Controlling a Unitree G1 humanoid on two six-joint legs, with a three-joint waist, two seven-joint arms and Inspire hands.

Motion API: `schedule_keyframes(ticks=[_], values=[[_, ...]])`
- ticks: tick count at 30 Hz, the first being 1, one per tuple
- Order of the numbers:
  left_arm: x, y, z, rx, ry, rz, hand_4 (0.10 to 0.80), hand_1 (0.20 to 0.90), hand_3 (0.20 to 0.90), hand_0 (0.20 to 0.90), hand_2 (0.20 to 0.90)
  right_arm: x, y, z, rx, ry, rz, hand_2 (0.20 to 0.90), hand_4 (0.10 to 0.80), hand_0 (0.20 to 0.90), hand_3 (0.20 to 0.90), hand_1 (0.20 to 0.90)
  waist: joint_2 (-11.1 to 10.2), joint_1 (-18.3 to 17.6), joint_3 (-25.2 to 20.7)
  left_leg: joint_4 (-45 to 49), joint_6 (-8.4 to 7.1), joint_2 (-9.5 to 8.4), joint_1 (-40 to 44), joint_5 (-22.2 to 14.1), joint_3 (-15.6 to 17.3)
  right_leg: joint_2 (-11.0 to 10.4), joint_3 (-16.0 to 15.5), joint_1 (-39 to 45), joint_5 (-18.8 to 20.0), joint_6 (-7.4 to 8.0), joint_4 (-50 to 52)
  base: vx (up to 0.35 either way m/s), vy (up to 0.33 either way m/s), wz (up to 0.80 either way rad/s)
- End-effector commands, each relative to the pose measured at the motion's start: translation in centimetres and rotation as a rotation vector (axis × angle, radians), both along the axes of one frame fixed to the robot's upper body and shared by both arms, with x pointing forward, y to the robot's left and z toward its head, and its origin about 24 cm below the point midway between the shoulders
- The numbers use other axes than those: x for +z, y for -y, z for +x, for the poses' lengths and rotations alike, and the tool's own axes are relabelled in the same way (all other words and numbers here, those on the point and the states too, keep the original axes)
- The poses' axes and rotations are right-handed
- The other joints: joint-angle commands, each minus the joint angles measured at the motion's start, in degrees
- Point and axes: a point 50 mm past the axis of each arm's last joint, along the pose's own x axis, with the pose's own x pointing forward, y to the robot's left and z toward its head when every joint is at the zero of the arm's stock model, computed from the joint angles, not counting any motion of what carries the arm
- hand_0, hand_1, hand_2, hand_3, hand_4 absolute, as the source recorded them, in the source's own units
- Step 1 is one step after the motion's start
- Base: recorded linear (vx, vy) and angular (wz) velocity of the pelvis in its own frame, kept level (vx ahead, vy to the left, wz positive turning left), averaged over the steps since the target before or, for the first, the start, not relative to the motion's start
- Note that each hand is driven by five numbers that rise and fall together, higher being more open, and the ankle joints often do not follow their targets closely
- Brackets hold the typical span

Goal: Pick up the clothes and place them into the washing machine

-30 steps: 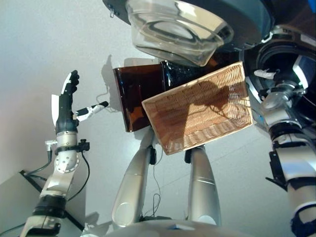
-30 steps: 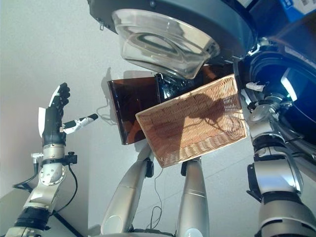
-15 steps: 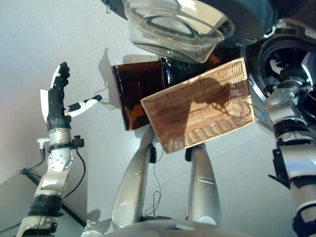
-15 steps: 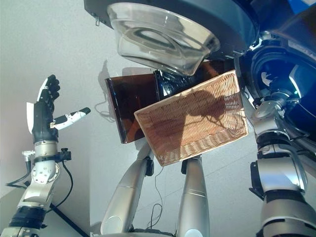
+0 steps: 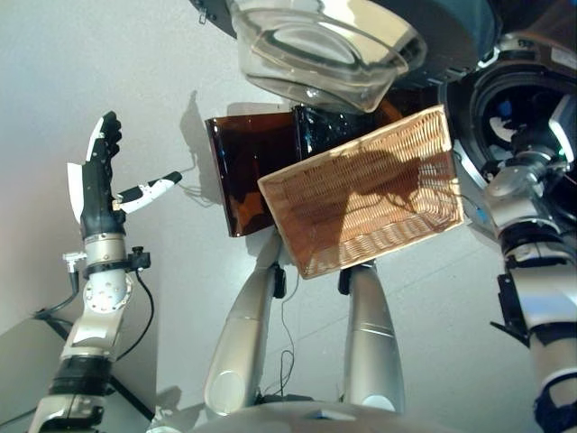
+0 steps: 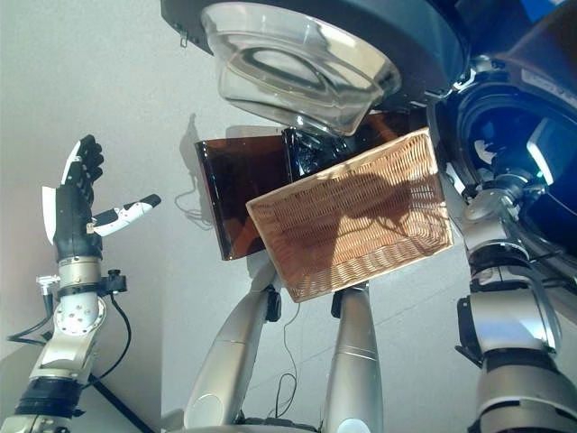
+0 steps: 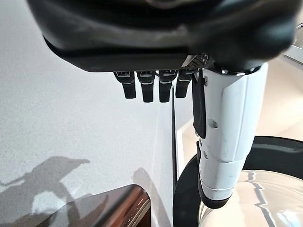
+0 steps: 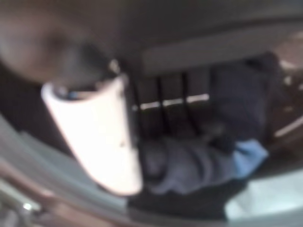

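The wicker basket [image 5: 361, 207] lies tilted on the dark brown box [image 5: 243, 171] and has nothing in it. My right arm reaches into the washing machine's drum opening [image 5: 532, 99]. In the right wrist view my right hand [image 8: 102, 137] is inside the drum, with grey-blue clothes [image 8: 189, 163] just past it; the view is too blurred to show whether it holds them. My left hand [image 5: 95, 185] is open and empty, raised upright at the far left, well away from the basket; it also shows in the left wrist view [image 7: 156, 28].
The machine's round door with its glass bowl [image 5: 325, 45] hangs open above the basket and box. A grey floor lies to the left, around my left hand. A low grey surface [image 5: 27, 361] sits at the lower left.
My right hand has gone deeper into the drum; its white thumb no longer shows at the rim. My left hand has drifted left and slightly up. The basket has stayed put.
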Motion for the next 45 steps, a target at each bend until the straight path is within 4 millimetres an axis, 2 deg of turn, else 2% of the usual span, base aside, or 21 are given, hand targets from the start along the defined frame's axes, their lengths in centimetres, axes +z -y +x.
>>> schedule_keyframes(ticks=[1, 6, 9, 11, 18, 27, 36, 39, 45], values=[[1.5, -1.9, -2.6, 0.059, 0.106, 0.016, 0.8, 0.9, 0.9, 0.9, 0.9, -1.3, 2.7, -2.3, -0.1, -0.044, -0.052, 0.2, 0.3, 0.2, 0.2, 0.2, 0.9, -0.5, -5.7, 1.1, -3.16, -1.25, -4.4, -2.6, -0.3, 0.9, -2.8, -2.6, 3.0, -0.53, -5.0, 0.0, 0.0, 0.0], [1.7, -1.8, -2.5, 0.042, 0.104, 0.024, 0.8, 0.9, 0.9, 0.9, 0.9, -2.0, 4.1, -3.5, -0.183, -0.014, 0.046, 0.2, 0.3, 0.2, 0.2, 0.2, 1.3, -0.5, -5.6, 1.2, -3.26, -1.25, -4.2, -2.6, -0.2, 0.7, -2.7, -2.6, 2.9, -0.56, -4.6, 0.0, 0.0, 0.0], [1.6, -1.8, -2.5, 0.038, 0.095, 0.029, 0.8, 0.9, 0.9, 0.9, 0.9, -1.7, 4.9, -4.0, -0.226, 0.109, 0.188, 0.2, 0.3, 0.2, 0.2, 0.2, 1.6, -0.4, -5.7, 1.1, -3.29, -1.33, -3.9, -2.6, -0.1, 0.8, -2.5, -2.4, 2.8, -0.56, -4.6, 0.0, 0.0, 0.0], [1.5, -1.8, -2.5, 0.037, 0.086, 0.028, 0.8, 0.9, 0.9, 0.9, 0.9, -1.5, 5.2, -4.3, -0.24, 0.256, 0.343, 0.2, 0.3, 0.2, 0.2, 0.2, 1.7, -0.5, -5.8, 1.0, -3.32, -1.34, -3.8, -2.6, -0.1, 0.9, -2.4, -2.4, 2.7, -0.54, -4.5, 0.002, -0.006, -0.02], [1.9, -2.2, -2.8, 0.026, 0.078, 0.06, 0.8, 0.9, 0.9, 0.9, 0.9, 1.4, 5.6, -4.4, -0.207, 0.562, 0.493, 0.2, 0.3, 0.2, 0.2, 0.2, 2.1, -0.5, -6.0, 0.5, -3.39, -1.28, -3.8, -2.1, -0.1, 1.0, -2.2, -2.2, 2.7, -0.6, -4.8, 0.001, -0.001, -0.01], [1.8, -2.3, -3.2, 0.014, 0.061, 0.052, 0.8, 0.9, 0.9, 0.9, 0.9, 3.9, 6.5, -5.2, -0.19, 0.9, 0.692, 0.2, 0.3, 0.2, 0.2, 0.2, 2.6, -0.6, -6.4, 0.1, -3.29, -1.09, -3.5, -2.2, -0.1, 1.1, -2.0, -2.3, 2.6, -0.6, -4.7, 0.004, 0.0, 0.0], [1.8, -2.3, -3.3, 0.007, 0.072, 0.029, 0.8, 0.9, 0.9, 0.9, 0.9, 7.1, 6.1, -5.2, -0.077, 1.058, 0.677, 0.2, 0.3, 0.2, 0.2, 0.2, 2.6, -0.8, -7.0, 0.1, -3.16, -1.08, -3.7, -2.4, 0.1, 1.2, -2.0, -2.5, 2.6, -0.6, -4.9, 0.013, 0.0, 0.0], [1.7, -2.3, -3.4, 0.008, 0.079, 0.02, 0.8, 0.9, 0.9, 0.9, 0.9, 9.6, 5.4, -5.3, -0.007, 1.154, 0.63, 0.2, 0.3, 0.2, 0.2, 0.2, 2.5, -0.8, -7.2, 0.0, -3.18, -0.99, -3.5, -2.5, 0.1, 1.2, -2.0, -2.4, 2.6, -0.53, -5.1, 0.01, 0.001, 0.0], [1.8, -2.0, -3.1, -0.006, 0.088, 0.023, 0.8, 0.9, 0.9, 0.9, 0.9, 10.1, 5.3, -5.4, -0.004, 1.155, 0.591, 0.2, 0.3, 0.2, 0.2, 0.2, 2.3, -0.6, -7.2, 0.1, -3.16, -1.09, -3.6, -2.6, -0.1, 1.2, -2.0, -2.5, 2.5, -0.49, -5.0, 0.0, 0.0, 0.0]])
